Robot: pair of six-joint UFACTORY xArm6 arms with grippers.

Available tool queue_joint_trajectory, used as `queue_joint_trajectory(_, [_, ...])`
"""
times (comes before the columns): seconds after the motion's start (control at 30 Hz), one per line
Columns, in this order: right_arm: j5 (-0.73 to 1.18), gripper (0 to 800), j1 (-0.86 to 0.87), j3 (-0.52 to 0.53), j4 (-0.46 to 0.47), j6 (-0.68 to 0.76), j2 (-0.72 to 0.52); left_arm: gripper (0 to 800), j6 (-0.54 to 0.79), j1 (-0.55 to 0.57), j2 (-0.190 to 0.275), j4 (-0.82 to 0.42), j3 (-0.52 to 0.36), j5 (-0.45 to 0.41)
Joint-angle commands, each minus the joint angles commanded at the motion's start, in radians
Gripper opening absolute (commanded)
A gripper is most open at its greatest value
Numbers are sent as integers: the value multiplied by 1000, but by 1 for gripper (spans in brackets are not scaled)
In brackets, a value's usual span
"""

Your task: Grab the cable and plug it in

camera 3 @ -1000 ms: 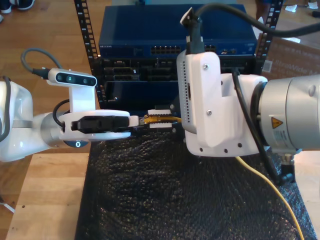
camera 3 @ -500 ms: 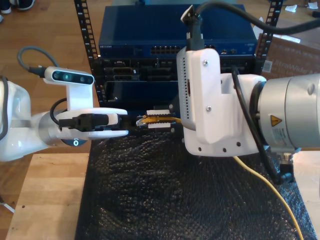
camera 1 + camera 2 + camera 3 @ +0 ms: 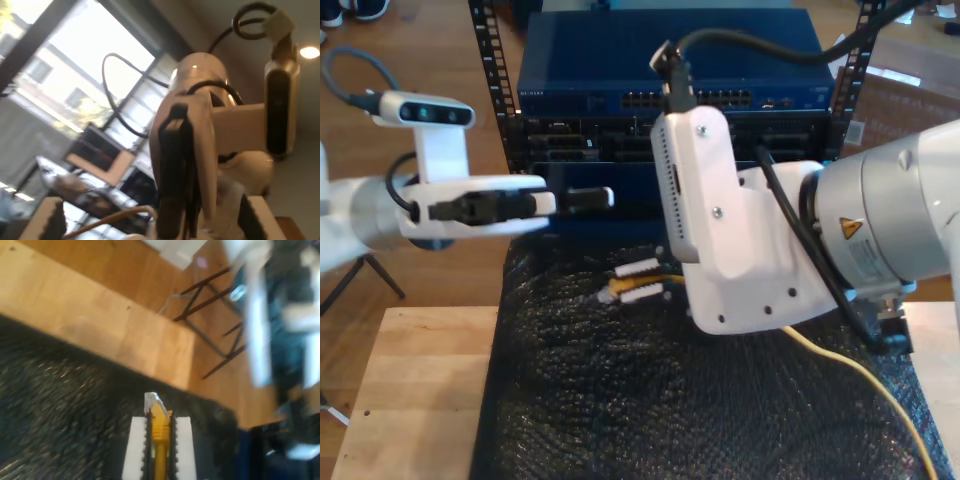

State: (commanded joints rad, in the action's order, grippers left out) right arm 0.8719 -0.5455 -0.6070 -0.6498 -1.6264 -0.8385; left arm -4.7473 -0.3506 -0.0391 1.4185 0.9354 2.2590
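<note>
My first gripper (image 3: 588, 198) has let go and pulled up toward the exterior view's left, jaws apart. My second gripper (image 3: 638, 281) now holds the cable (image 3: 159, 429) alone, jaws clamped behind its plug, mid-frame above the black mat (image 3: 620, 400). Handover looks done; plugging into the rack (image 3: 660, 90) remains.

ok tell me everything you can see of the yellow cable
The yellow cable is thin, with a glossy plastic-looking jacket. A yellow boot leads to a small clear plug at its tip. My second claw is shut on the boot between white ribbed fingers, the plug poking out past them, held above the black bubble mat. In the exterior view it emerges from under the arm and trails across the mat toward that view's lower right corner. The plug touches nothing that I can see.
</note>
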Motion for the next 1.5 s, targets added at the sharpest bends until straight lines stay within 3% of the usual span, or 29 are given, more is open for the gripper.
queue_joint_trajectory(0.27, [187,0,279,3,0,0,40,798,8,-61,37,-40,74,-91])
queue_joint_trajectory(0.6, [218,0,423,-5,12,2,77,798,86,-61,107,-344,109,-302])
queue_joint_trajectory(0.8, [209,0,454,-2,94,52,118,798,109,-58,178,-562,103,-439])
queue_joint_trajectory(1.17, [58,0,453,-2,322,216,184,798,206,-61,204,-801,97,-454])
queue_joint_trajectory(1.33, [5,0,445,9,440,316,196,799,256,-68,250,-908,55,-462])
queue_joint_trajectory(1.5, [-11,0,443,9,489,345,224,799,358,-114,288,-976,12,-485])
